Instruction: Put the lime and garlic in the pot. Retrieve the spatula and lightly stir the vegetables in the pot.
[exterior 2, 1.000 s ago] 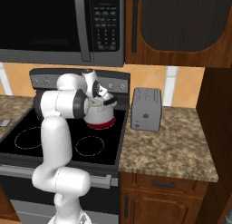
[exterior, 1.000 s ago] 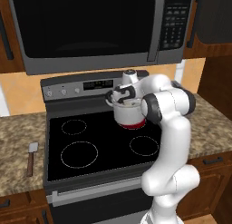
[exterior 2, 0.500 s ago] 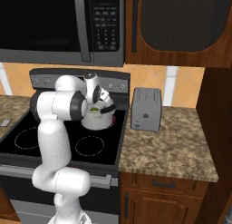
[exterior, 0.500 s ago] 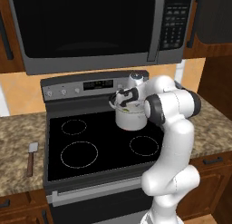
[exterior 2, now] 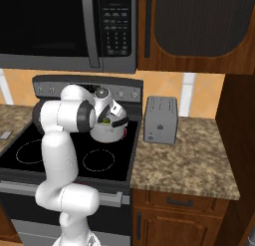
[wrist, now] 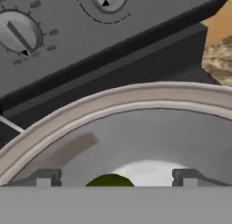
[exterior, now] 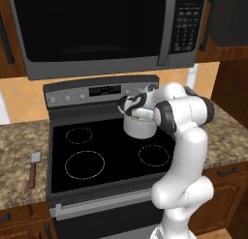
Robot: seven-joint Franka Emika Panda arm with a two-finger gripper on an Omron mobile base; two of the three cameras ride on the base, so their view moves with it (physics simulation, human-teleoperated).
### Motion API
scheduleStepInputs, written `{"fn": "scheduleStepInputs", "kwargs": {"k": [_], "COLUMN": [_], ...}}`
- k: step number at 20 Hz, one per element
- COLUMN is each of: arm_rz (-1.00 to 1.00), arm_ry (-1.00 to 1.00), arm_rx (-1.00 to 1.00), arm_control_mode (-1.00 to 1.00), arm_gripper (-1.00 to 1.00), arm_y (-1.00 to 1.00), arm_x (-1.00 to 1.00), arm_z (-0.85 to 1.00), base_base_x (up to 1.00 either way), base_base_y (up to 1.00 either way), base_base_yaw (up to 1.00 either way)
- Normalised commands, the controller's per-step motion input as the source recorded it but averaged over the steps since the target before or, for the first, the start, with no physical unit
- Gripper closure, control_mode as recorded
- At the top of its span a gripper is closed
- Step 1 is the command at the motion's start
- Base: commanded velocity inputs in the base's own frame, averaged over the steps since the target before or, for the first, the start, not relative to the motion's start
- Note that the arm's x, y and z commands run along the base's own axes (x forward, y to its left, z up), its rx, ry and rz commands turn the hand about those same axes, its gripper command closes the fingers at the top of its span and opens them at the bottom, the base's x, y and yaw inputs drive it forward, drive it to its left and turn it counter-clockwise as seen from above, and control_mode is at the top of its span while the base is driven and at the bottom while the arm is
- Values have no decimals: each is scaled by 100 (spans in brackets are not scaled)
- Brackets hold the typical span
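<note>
So the spatula (exterior: pixel 33 168) is lying flat way off on the granite counter (exterior: pixel 19 151), well apart from the gripper (exterior: pixel 131 109) on the far side of the stove (exterior: pixel 97 151), blade end toward the wall and wooden handle pointing toward the front edge.

Moving across the black cooktop, the pot (exterior: pixel 139 126) sits at the back of the stove, directly under the gripper. From the left base view the hand is tipped down over the pot's rim. In the hand view the two fingertips (wrist: pixel 43 177) stand wide apart, so the jaws are spread and there's nothing pinched between them. The pot's pale rim (wrist: pixel 136 98) curves across just beyond the tips, with the stove's control knobs (wrist: pixel 20 35) behind it.

The lime (wrist: pixel 108 180) is down inside the pot, right between the two tips and below them. From the right base view you can catch a bit of green (exterior 2: pixel 106 122) at the pot's mouth just under the hand.

Can't make out the garlic anywhere.

Further along, the grey toaster (exterior 2: pixel 161 119) stands on the counter, near the pot but clear of the gripper.
</note>
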Motion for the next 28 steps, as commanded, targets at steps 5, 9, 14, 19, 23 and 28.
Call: {"fn": "scheduleStepInputs", "kwargs": {"k": [5,9,14,19,23,28], "arm_rz": [0,0,0,1,4,4], "arm_ry": [1,0,0,-1,-6,-6], "arm_rx": [0,0,0,0,0,0], "arm_control_mode": [-100,-100,-100,-100,-100,-100], "arm_gripper": [-100,-100,-100,-100,-100,-100], "arm_y": [0,0,10,31,41,34], "arm_x": [-33,-17,-24,-42,-66,-76], "arm_z": [68,85,62,25,17,41], "base_base_x": [0,0,0,0,0,0], "base_base_y": [0,0,0,0,0,0], "base_base_yaw": [0,0,0,0,0,0]}}
